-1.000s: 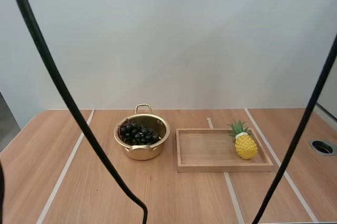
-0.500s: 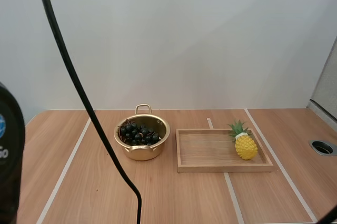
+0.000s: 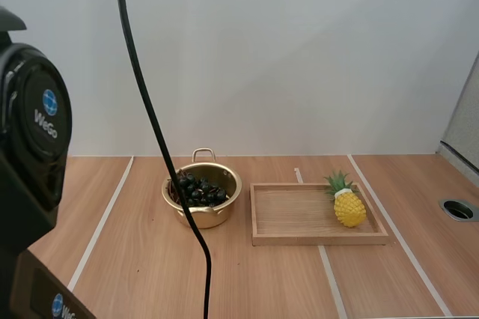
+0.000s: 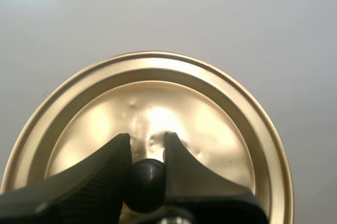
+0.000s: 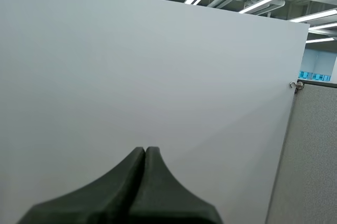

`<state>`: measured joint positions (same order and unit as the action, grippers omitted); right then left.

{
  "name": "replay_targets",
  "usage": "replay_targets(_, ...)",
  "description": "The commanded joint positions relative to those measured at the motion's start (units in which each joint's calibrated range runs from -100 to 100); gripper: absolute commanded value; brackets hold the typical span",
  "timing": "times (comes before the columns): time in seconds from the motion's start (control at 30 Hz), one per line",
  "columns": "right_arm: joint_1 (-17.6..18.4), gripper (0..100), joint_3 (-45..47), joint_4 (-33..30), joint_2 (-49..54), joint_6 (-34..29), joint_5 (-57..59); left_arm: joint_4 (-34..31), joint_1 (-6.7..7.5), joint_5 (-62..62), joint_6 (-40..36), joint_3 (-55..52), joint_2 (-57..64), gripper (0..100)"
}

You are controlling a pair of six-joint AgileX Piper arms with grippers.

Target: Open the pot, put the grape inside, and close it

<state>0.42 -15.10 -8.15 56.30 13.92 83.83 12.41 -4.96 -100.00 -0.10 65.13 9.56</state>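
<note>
A gold pot point(image 3: 202, 193) stands lidless on the table left of centre, with a bunch of dark grapes point(image 3: 196, 188) inside it. My left gripper point(image 4: 146, 145) is shut on the black knob point(image 4: 145, 176) of the gold lid point(image 4: 210, 119), which it holds up in front of a plain wall. A bulky black part of my left arm point(image 3: 30, 132) rises at the left edge of the high view. My right gripper point(image 5: 145, 151) is shut on nothing, its fingers lying together as one dark wedge against the wall.
A wooden tray point(image 3: 284, 222) lies right of the pot, with a yellow toy pineapple point(image 3: 348, 203) at its right end. A round hole point(image 3: 458, 210) sits in the table at the far right. Pale strips run across the tabletop.
My left arm has moved further into the high view at the left edge. The right gripper has gone from wide open to shut. Pot, grapes, tray and pineapple have not moved.
</note>
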Motion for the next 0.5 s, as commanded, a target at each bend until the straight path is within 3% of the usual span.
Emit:
replay_targets(0.0,-0.3,0,-0.5,-0.6,0.9,-0.5,1.7,2.6,0.01,0.0,1.2,-2.7,-1.0,0)
replay_targets(0.47,-0.3,0,-0.5,-0.6,1.0,-0.5,1.8,13.2,0.01,0.0,7.5,-34.5,-1.2,0)
